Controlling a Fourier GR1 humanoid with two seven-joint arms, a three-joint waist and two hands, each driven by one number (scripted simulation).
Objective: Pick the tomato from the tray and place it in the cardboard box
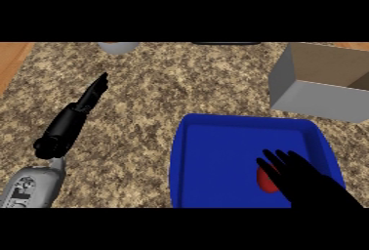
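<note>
My right hand (pixel 306 183) hovers over the round red tomato (pixel 265 181), fingers spread wide, holding nothing. The tomato lies in the blue plastic tray (pixel 216 161), at its near right, mostly hidden; no long axis or pointing end can be judged. Advice: lower squarely, close around it, then lift toward the open cardboard box (pixel 320 80). My left hand (pixel 86 105) rests open, well apart.

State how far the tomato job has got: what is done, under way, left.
Done: nothing; the tomato lies in the tray. Under way: the right hand is over it, fingers straight, not gripping. Left: grasp, lift, place it in the box. The left hand rests apart.
</note>
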